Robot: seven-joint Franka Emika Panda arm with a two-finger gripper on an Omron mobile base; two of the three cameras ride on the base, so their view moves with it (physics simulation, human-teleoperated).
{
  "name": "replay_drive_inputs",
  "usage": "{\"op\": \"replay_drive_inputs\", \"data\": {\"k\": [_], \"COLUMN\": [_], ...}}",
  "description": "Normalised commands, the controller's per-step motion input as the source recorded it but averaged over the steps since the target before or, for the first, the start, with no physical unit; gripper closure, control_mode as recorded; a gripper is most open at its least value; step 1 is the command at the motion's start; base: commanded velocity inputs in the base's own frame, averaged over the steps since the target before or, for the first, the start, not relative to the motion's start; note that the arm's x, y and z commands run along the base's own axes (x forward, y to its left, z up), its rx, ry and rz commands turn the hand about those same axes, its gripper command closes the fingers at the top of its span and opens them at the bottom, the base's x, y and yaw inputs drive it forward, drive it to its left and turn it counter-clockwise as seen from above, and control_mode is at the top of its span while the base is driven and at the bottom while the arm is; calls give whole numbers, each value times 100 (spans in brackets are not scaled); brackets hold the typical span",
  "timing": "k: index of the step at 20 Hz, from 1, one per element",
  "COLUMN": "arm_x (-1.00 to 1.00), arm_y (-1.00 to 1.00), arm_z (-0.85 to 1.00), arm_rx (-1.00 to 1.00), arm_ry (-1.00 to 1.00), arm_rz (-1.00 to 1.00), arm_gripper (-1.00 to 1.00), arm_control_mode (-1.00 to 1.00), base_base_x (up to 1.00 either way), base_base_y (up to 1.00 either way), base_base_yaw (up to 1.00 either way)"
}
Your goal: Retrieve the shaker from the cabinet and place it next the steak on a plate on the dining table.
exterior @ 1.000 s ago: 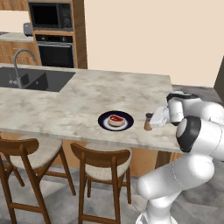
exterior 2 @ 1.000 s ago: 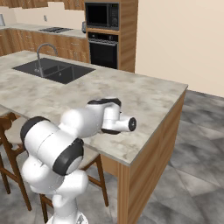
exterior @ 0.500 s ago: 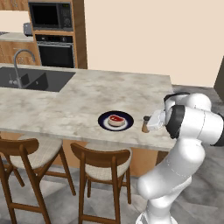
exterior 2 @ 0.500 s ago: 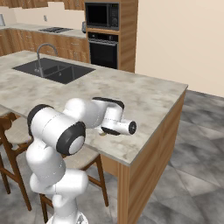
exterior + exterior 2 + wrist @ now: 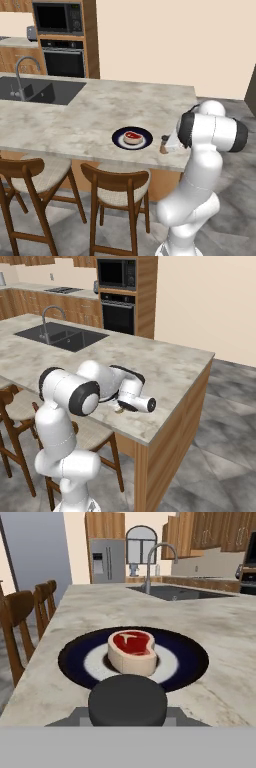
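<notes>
My gripper is clamped on the shaker — upright, low over the dining table, just beside the plate. In hand view the steak lies at 12 o'clock — I'd set it straight down.

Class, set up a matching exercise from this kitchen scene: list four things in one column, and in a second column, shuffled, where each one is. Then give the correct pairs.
Things:
1. steak
2. shaker
3. plate
4. sink

Places:
A. sunk into the far end of the dining table
B. in the gripper, just beside the plate
C. on the plate's white centre
D. on the marbled top, near the stools' edge

Pairs: 1-C, 2-B, 3-D, 4-A
</notes>
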Motion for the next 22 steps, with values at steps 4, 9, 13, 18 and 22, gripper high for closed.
{"op": "replay_drive_inputs", "data": {"k": [4,9,13,18,22], "arm_x": [30,43,41,34,8], "arm_y": [-1,-4,-5,0,0], "arm_z": [-31,-25,-26,-33,-42], "arm_rx": [0,0,0,0,0], "arm_ry": [-2,-1,-1,-3,-10], "arm_rz": [0,0,0,0,0], "arm_gripper": [100,100,100,100,100], "arm_control_mode": [-100,-100,-100,-100,-100], "base_base_x": [0,0,0,0,0], "base_base_y": [0,0,0,0,0], "base_base_yaw": [0,0,0,0,0]}}
